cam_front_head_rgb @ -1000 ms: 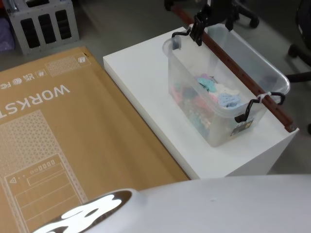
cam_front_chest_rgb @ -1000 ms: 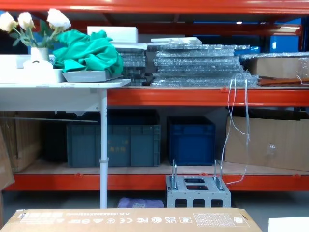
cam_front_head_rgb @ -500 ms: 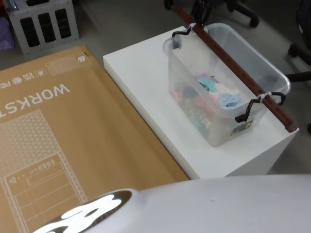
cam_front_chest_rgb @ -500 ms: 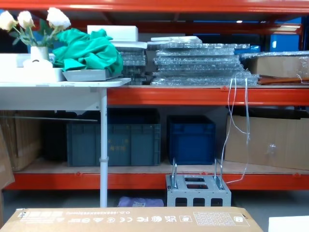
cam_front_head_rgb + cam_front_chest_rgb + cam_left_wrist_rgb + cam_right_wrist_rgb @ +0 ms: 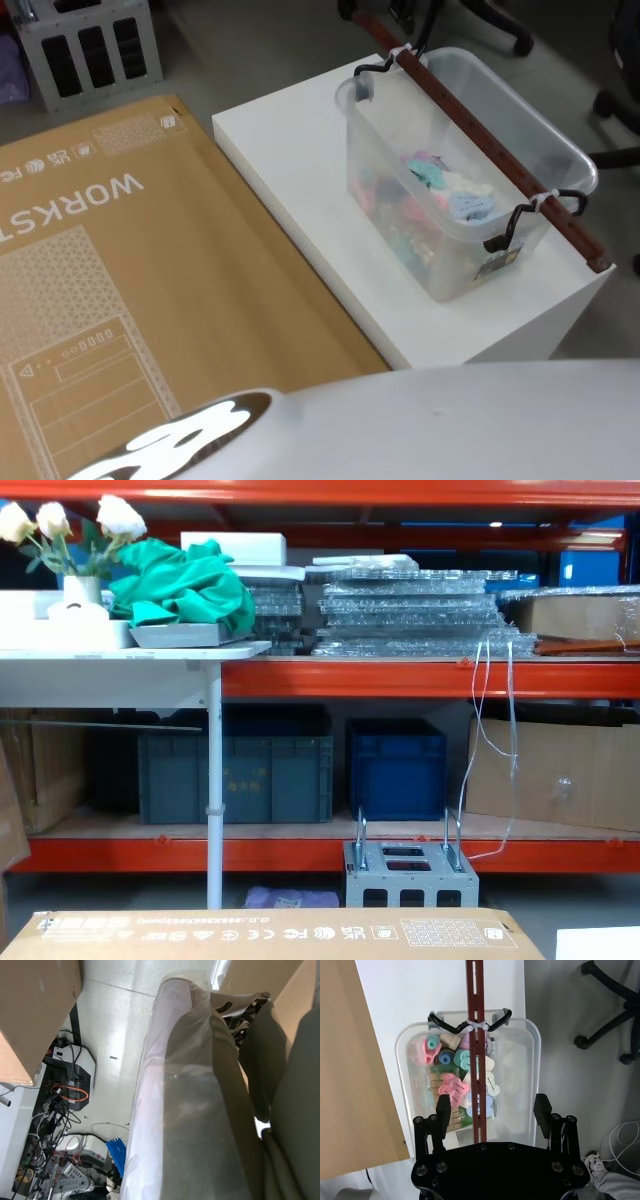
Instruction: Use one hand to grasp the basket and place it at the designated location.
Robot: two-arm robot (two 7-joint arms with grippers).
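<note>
The basket (image 5: 455, 130) is a translucent whitish bin that stands on the right part of the white table (image 5: 290, 160), with several pastel pieces inside. Its thin red-brown handle bar (image 5: 490, 150) runs along the top, held by black clips and a white zip tie (image 5: 540, 200). In the right wrist view my right gripper (image 5: 492, 1109) hovers open above the basket (image 5: 520, 1070). Its two black fingers (image 5: 442, 1110) stand wide apart on either side of the handle bar (image 5: 475, 1035) without touching it. The left wrist view shows my plastic-wrapped body and the floor.
A large flat cardboard box (image 5: 120, 280) lies against the table's left side. A small grey metal perforated box (image 5: 85, 50) stands on the floor behind it. Office chair bases (image 5: 615, 990) stand beside the table's right edge. Shelves with grey-blue crates (image 5: 240, 775) lie ahead.
My right gripper has drawn back from the far end of the handle bar, out toward the head view's top edge. The basket has stayed in place.
</note>
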